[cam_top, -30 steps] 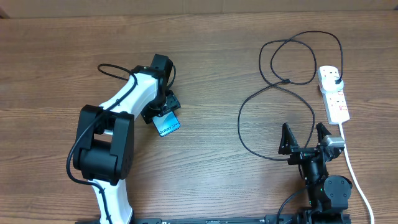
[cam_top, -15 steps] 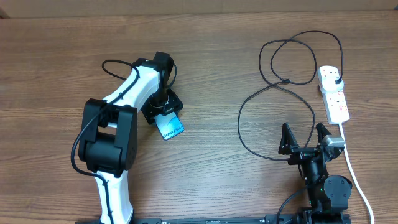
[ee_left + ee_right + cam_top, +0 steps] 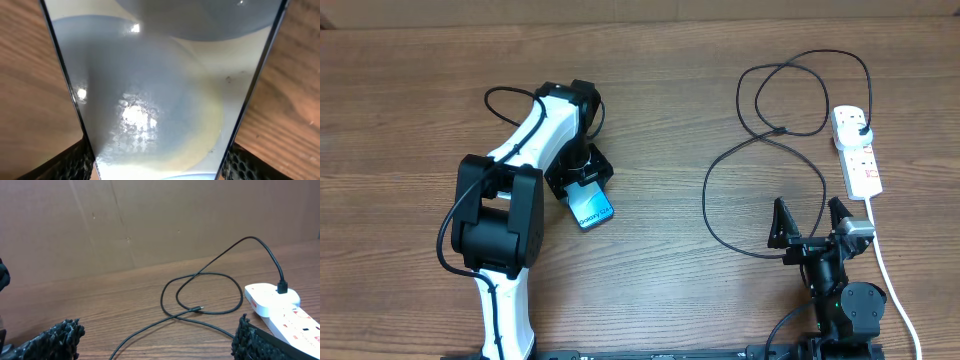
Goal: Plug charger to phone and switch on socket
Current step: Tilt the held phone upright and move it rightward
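The left end effector (image 3: pixel 581 184) is clamping the phone (image 3: pixel 591 208) by its upper end, left of the desk's (image 3: pixel 420 90) centre. The phone is showing a pale blue-teal screen with a thin black edge and small "Galaxy" lettering. In the left wrist view its glass is reflecting blotchy glare between the two dark fingers (image 3: pixel 75 162).

The right end effector (image 3: pixel 810 224) is sitting near the front edge with its jaws spread apart. The black charger cable (image 3: pixel 778 130) is lying in loose loops, its plug sitting in the white power strip (image 3: pixel 861 165) at the far right and its small tip (image 3: pixel 199 309) lying loose on the wood.
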